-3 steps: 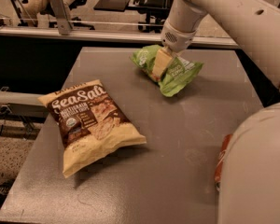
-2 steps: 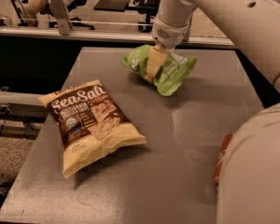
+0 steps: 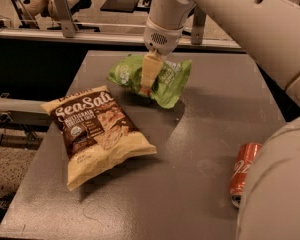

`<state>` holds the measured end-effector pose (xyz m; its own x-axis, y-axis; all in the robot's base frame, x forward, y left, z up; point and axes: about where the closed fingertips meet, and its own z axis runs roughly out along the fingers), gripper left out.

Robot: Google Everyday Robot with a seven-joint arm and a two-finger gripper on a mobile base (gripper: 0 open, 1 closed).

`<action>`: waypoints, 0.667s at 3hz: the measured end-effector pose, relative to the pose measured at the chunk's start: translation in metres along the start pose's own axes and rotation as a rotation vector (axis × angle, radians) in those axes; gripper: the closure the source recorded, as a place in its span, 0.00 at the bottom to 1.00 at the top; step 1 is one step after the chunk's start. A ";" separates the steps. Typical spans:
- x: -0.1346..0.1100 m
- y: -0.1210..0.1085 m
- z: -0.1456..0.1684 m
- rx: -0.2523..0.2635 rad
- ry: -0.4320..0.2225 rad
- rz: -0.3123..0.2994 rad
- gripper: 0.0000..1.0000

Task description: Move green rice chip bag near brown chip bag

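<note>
The green rice chip bag (image 3: 166, 79) hangs just above the grey table, held in my gripper (image 3: 147, 80), whose cream fingers (image 3: 149, 74) are shut on its middle. It sits at the table's far centre. The brown chip bag (image 3: 96, 131), dark brown with cream edges and "Sea Salt" lettering, lies flat at the left centre, a short way in front and to the left of the green bag. The two bags do not touch.
A red soda can (image 3: 242, 170) lies on its side at the right of the table (image 3: 200, 194), partly hidden by my arm's white body (image 3: 277, 194). A rail and benches run behind the table's far edge.
My gripper has carried the green bag leftward and toward the front of the table, closer to the brown chip bag. The brown bag and the can have not moved.
</note>
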<state>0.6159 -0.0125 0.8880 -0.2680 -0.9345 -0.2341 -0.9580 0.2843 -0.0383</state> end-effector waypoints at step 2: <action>-0.012 0.014 -0.001 -0.051 -0.055 -0.094 0.29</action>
<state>0.6054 0.0025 0.8913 -0.1716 -0.9431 -0.2847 -0.9830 0.1830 -0.0136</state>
